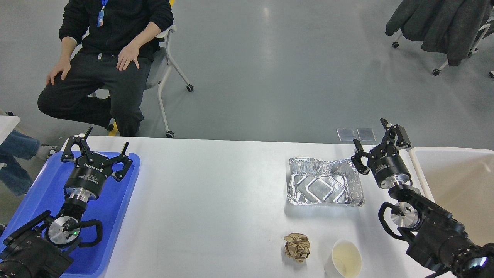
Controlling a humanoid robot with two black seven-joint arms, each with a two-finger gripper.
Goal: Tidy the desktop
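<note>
Blue tray (123, 216): positioned at the left edge of the view; rectangular, with rounded corners.
Foil container (326, 187): placed right of centre; crumpled rim, nothing seen inside.
Paper ball (296, 247): crumpled brown paper, located in front of the foil container, just left of the cup.
Paper cup (344, 260): white, open end turned toward the view, partly cut off by the lower edge.
Cream bin (455, 181): located at the far right; white rim.
Seated person (108, 58): dressed in black, on a wheeled chair (170, 69) at upper left.
Second chair (444, 27): draped with dark garments, upper right.
Floor (270, 69): grey, glossy.
</note>
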